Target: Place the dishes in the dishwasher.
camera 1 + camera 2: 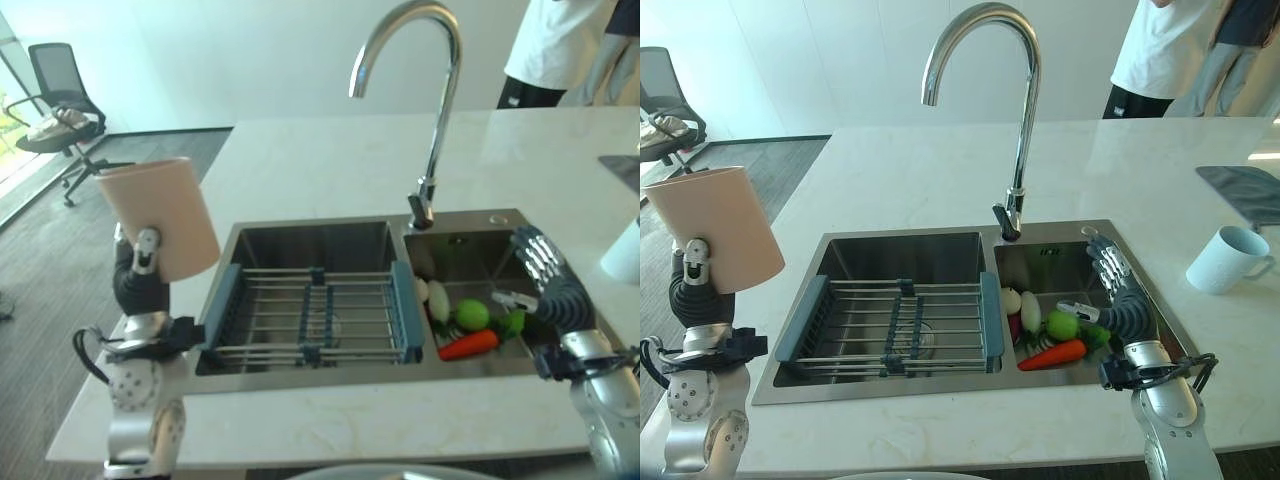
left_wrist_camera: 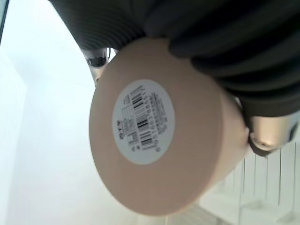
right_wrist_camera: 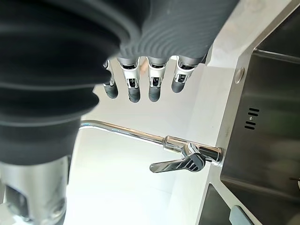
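While nothing is gripped by the right hand (image 1: 1122, 300), a pale pink cup (image 1: 718, 227) is held up by the left hand (image 1: 695, 280) at the near left corner of the white counter (image 1: 930, 180), outside the sink. The fingers of that hand are curled around the cup's side, and in the left wrist view a round white label is seen on the cup's flat base (image 2: 157, 126). At the near right, the right hand is raised over the right basin's front edge with its fingers spread and straight.

A grey and blue rack (image 1: 895, 325) is laid across the left basin of the steel sink (image 1: 805, 385). In the right basin a carrot (image 1: 1052, 355), a green round fruit (image 1: 1062, 325) and a white vegetable (image 1: 1030, 311) are gathered close together. Behind the divider a curved chrome tap (image 1: 1020, 110) is mounted. Farther right on the counter, a light blue mug (image 1: 1228, 258) is set, with a dark mat (image 1: 1245, 190) beyond it. Across the counter a person (image 1: 1165, 50) is seen standing, and an office chair (image 1: 58, 95) is seen on the floor at far left.
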`<state>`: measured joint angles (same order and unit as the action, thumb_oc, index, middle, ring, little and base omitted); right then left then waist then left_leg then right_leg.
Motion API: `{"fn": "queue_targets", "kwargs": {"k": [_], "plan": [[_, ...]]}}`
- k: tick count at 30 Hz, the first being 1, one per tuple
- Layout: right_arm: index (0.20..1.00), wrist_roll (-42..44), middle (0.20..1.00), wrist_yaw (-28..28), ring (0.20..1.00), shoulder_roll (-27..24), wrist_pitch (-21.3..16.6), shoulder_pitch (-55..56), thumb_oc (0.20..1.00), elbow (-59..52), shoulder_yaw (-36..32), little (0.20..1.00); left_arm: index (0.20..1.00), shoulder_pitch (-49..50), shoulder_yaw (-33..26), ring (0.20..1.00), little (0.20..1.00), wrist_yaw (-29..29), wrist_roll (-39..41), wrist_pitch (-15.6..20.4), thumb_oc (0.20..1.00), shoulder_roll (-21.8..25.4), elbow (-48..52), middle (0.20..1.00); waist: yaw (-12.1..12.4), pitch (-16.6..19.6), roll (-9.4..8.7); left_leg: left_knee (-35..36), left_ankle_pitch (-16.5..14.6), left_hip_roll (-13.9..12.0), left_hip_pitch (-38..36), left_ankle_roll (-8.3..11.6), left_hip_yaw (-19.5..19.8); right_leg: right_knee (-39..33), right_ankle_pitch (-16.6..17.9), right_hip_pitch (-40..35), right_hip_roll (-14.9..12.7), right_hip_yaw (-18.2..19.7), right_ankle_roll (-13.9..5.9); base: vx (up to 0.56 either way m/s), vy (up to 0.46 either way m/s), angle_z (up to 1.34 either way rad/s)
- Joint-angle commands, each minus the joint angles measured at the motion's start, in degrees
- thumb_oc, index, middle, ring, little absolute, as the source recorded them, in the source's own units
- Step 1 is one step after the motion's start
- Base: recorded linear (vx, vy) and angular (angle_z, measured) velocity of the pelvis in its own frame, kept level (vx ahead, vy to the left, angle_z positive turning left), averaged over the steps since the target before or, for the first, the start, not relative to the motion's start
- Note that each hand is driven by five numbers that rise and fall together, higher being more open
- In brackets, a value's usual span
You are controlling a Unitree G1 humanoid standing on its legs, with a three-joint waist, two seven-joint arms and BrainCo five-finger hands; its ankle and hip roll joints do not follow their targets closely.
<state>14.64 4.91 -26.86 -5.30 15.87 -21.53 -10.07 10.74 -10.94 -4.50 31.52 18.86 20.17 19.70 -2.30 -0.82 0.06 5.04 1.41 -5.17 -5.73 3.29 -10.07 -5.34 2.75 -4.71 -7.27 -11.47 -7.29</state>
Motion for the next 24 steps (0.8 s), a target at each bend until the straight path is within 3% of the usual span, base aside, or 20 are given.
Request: {"fn": "queue_targets", "kwargs": {"k": [1,12,15,16,17,19,21,23,24], "plan": [[1.0,0.8,1.0,-1.8,1.0,-0.5,-5.1,-5.1,1.0,-3.8,-1.9,1.0,0.2,-4.6,-2.7,0.2,0.2,0.9,2.3,5.1,0.2,4.8,1.1,0.2,-0.5,-0.6,-1.39,0.0,-2.0,-1.6,-1.3,0.45,0.1,0.3,-1.3,-1.6,1.6,-0.4,0.64,-0.01,-0.127,0.06],[1.0,1.4,1.0,-2.4,1.0,-1.1,-8.6,-4.4,1.0,-6.6,-1.5,1.0,0.2,-0.6,-2.9,0.2,0.2,1.3,7.7,5.6,0.2,3.0,4.8,0.2,1.2,-1.8,-0.33,0.0,1.5,-5.5,0.7,3.5,0.6,0.3,-1.9,-0.8,4.0,-0.9,2.27,0.0,-0.155,0.02],[1.0,1.7,1.0,-3.9,1.0,-2.6,-9.6,-3.9,1.0,-7.0,-3.2,1.0,0.2,0.3,-2.8,0.2,0.2,3.8,10.3,6.1,0.2,2.7,5.1,0.2,1.5,-3.1,-0.76,-1.5,2.2,-4.8,1.5,3.47,-3.3,0.3,-1.8,-0.9,3.4,-3.2,2.17,-0.14,-0.082,0.27],[1.0,2.3,1.0,-4.6,1.0,-3.5,-9.9,-4.3,1.0,-6.7,-3.9,1.0,0.2,0.1,-2.7,0.2,0.2,4.6,11.0,6.1,0.2,2.8,4.9,0.2,0.9,-3.6,-1.33,-4.5,0.7,-4.0,1.6,2.8,-6.5,0.3,-1.4,-0.8,2.5,-4.6,2.25,-0.28,-0.064,0.76],[1.0,2.7,1.0,-5.6,1.0,-4.5,-10.7,-5.1,1.0,-6.0,-4.2,1.0,0.2,-0.6,-2.3,0.2,0.2,5.4,11.5,6.2,0.2,2.9,4.5,0.2,0.1,-4.2,-2.06,-12.3,-2.1,-3.3,2.3,1.87,-9.8,0.3,-1.3,-1.0,1.6,-6.1,2.55,-0.31,-0.05,0.97],[1.0,2.9,1.0,-7.3,1.0,-5.1,-13.0,-6.2,1.0,-5.1,-4.6,1.0,0.2,-2.2,-1.0,0.2,0.2,5.8,11.0,7.2,0.2,2.8,4.1,0.2,-1.2,-4.5,-2.73,-21.8,-4.0,-1.8,1.4,0.97,-11.5,0.3,0.3,0.1,1.2,-8.7,3.54,-0.31,0.011,1.41],[1.0,2.2,1.0,-8.2,1.0,-4.6,-14.3,-6.3,1.0,-5.0,-4.7,1.0,0.2,-3.2,-0.2,0.2,0.2,6.2,11.1,8.1,0.2,2.6,3.9,0.2,-2.5,-4.0,-1.82,-23.3,-3.0,-0.8,-2.6,1.61,-12.1,0.3,1.2,1.1,2.0,-11.0,4.16,-0.26,0.131,0.8],[1.0,0.8,1.0,-8.9,1.0,-3.7,-15.6,-5.7,1.0,-4.6,-4.9,1.0,0.2,-4.6,0.4,0.2,0.2,6.9,11.8,8.4,0.2,2.2,3.5,0.2,-4.0,-3.3,-0.19,-21.6,-2.3,-1.0,-7.2,3.46,-12.5,0.7,0.8,1.7,3.5,-12.5,4.14,-0.2,0.237,0.82],[1.0,0.2,1.0,-9.9,1.0,-3.9,-15.5,-5.6,1.0,-4.3,-5.7,1.0,0.2,-6.1,0.7,0.2,0.2,8.0,12.9,7.7,0.2,2.3,3.1,0.2,-5.0,-2.8,0.36,-16.6,-2.2,-1.2,-10.3,3.73,-14.5,0.9,1.6,2.7,3.9,-14.5,3.92,-0.21,0.352,1.23]]}}
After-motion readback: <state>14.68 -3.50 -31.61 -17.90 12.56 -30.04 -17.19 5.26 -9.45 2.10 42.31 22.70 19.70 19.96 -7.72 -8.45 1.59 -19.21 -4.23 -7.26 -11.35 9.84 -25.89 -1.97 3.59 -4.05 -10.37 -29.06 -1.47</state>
